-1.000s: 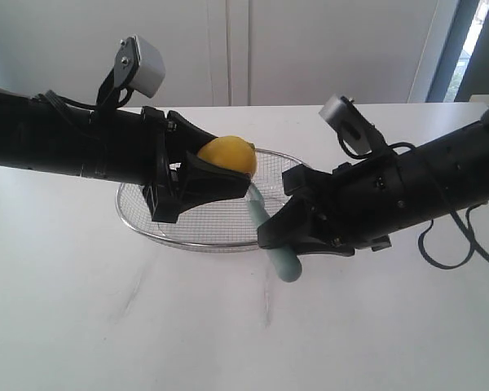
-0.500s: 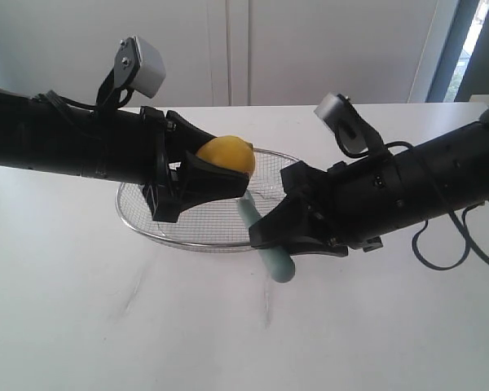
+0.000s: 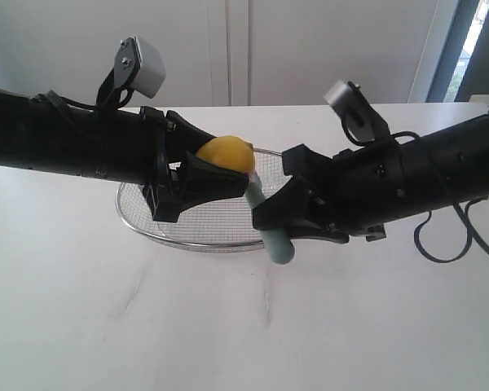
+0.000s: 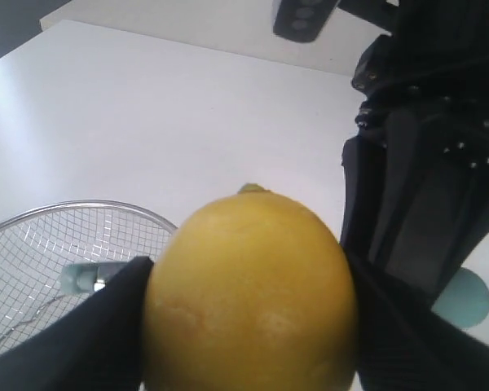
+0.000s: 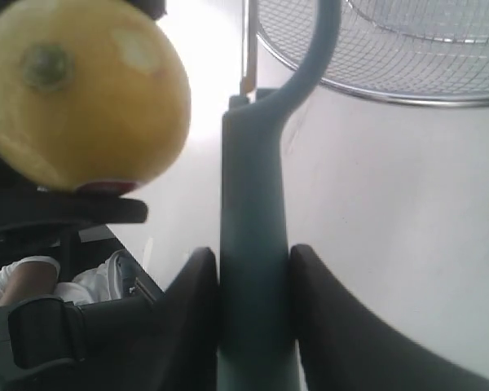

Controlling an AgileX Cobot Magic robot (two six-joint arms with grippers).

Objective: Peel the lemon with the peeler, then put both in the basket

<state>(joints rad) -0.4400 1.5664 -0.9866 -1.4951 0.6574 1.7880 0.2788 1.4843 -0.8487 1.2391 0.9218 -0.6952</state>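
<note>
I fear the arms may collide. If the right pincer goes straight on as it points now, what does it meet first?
The right pincer would probably meet the left pincer holding the lemon; the peeler it grips would touch first. Depth is unclear, so it might pass beside.

Frontal-seeming exterior; wrist close-ups, shared lemon (image 3: 226,153)

Round yellow lemon (image 3: 226,153) aloft over silver wire-mesh basket (image 3: 187,243), which sits on white table (image 3: 147,326). Teal-handled metal peeler (image 3: 279,246) just right of lemon, handle crossing basket's front rim.
</note>
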